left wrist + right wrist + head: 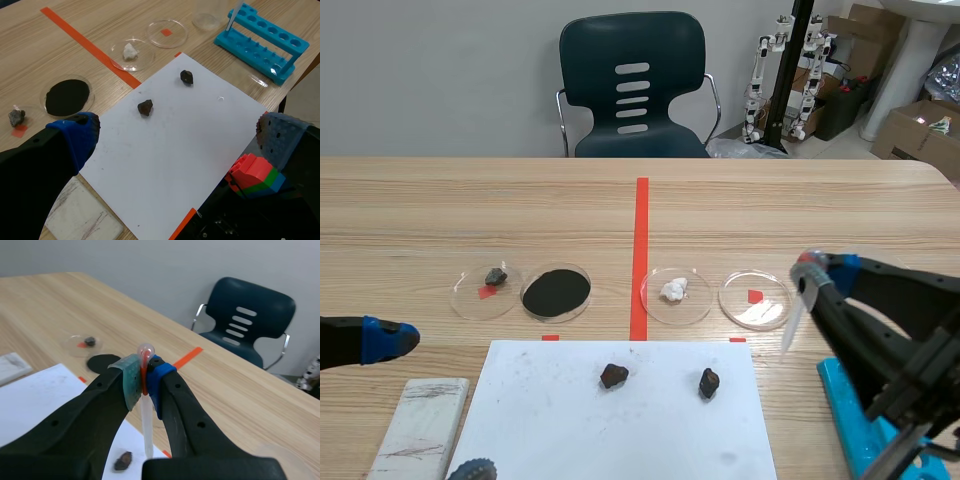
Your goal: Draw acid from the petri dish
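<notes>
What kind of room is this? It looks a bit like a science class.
Probably a robotics lab staging a chemistry-style test: petri dishes and a blue test tube rack on the table, a pipette in the right gripper, small humanoid robots at the back.

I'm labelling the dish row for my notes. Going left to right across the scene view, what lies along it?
Dish with a dark rock → dish of black powder → orange-red tape line → dish with a white lump → clear dish → pipette.
</notes>
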`<state>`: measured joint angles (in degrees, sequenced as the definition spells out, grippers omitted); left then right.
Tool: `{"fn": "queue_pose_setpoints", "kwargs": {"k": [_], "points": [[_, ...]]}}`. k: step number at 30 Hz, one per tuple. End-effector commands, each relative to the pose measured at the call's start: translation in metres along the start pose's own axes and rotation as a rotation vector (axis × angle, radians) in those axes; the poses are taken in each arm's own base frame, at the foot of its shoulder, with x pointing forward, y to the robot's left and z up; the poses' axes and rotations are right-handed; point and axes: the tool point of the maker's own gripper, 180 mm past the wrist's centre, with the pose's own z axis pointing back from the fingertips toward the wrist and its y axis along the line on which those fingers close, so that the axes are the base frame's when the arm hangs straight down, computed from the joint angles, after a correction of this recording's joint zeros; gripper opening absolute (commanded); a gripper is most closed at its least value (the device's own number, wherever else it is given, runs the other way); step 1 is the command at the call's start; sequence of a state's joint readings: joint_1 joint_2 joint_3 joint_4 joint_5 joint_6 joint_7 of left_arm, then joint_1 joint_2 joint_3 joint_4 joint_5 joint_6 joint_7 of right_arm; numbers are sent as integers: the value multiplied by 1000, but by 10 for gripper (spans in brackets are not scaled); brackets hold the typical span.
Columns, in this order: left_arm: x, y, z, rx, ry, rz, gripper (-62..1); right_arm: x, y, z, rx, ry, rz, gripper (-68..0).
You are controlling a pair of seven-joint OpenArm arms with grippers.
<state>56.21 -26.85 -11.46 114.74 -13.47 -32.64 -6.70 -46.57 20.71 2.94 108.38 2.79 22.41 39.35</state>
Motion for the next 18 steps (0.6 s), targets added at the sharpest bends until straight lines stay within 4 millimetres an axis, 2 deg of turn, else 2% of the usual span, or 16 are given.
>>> {"fn": "queue_pose_setpoints", "kwargs": {"k": [1,5,9,18], "points": [[6,0,0,4,-26,5,14,9,-16,2,-47,-34,8,-665],[6,0,0,4,-25,5,14,19,-33,0,-53,-69,19,-665],[6,0,0,4,-25,5,14,24,-46,-10,-57,-107,48,-665],[6,0,0,4,-26,5,14,25,-91,-34,-138,-169,55,-665]]}}
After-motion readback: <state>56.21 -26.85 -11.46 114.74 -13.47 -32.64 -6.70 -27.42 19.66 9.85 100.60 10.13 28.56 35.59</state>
